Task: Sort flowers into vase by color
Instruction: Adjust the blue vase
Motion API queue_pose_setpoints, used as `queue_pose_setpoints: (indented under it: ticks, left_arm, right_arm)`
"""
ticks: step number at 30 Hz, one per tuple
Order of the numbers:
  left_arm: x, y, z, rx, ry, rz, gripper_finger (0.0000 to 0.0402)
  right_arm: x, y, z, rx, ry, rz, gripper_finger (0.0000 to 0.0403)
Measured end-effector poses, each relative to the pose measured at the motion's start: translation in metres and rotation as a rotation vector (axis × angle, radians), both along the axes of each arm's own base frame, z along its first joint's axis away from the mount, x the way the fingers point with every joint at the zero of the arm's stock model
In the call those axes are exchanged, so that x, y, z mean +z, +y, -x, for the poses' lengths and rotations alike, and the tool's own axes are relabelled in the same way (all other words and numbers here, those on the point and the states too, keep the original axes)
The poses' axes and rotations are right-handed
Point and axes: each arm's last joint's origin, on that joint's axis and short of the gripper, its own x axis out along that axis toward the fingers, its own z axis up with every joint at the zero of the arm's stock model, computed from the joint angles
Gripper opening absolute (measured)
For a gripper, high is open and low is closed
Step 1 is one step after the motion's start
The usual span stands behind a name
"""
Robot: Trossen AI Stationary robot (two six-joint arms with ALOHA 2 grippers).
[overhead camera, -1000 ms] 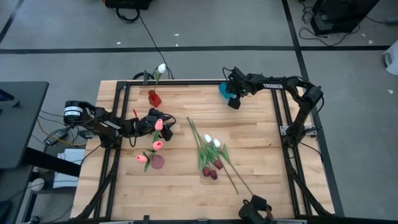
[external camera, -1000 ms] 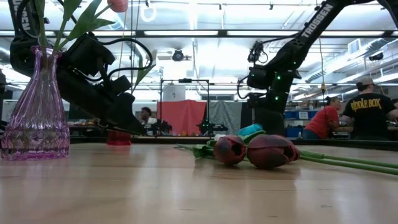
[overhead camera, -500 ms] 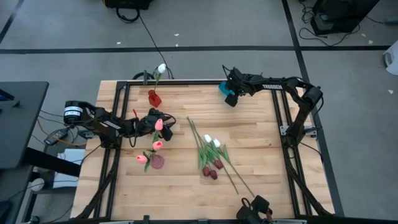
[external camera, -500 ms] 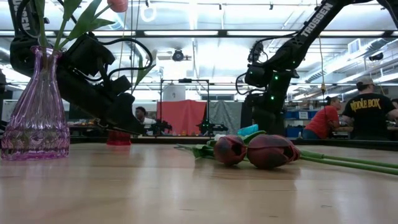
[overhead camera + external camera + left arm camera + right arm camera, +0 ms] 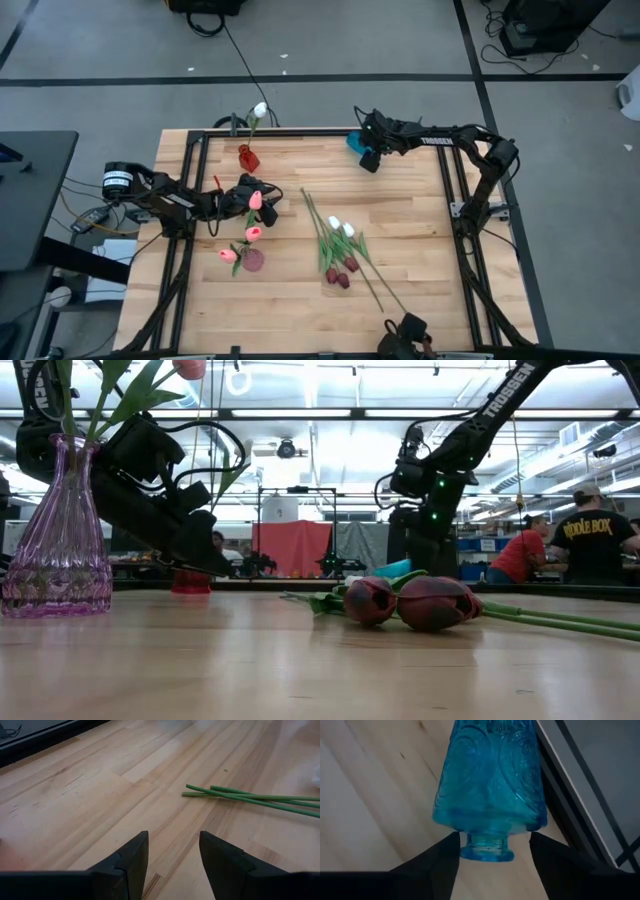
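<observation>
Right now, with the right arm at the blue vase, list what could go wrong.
1. The blue embossed glass vase lies on its side at the wooden table's far edge, and the right gripper straddles only its narrow neck; the fingers could slip on the smooth glass, or nudge it over the edge.
2. Lifted by the neck, the heavier body might swing.
3. The left gripper hangs open close to the pink glass vase of pink tulips; a careless move could topple it.

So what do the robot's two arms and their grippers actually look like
Both arms are dark, jointed links. The right arm carries white TROSSEN lettering along a link and small green lights near its wrist. The left arm has a round white-labelled joint and looping black cables. Each left gripper finger is a black, wedge-shaped block.
</observation>
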Motion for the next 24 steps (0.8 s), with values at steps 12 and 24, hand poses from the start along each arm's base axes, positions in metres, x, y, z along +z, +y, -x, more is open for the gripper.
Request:
queue_pose_setpoints:
  ticks: [12,24]
  left_arm:
    - [0.0,0.0,0.0,-0.002,0.002,-0.003,0.0182]
    - [0.0,0.0,0.0,-0.002,0.002,-0.002,0.0182]
  right_arm:
    - [0.001,-0.001,-0.002,0.029,-0.032,-0.003,0.0151]
    - [0.02,0.015,-0.01,0.06,0.126,-0.091,0.0154]
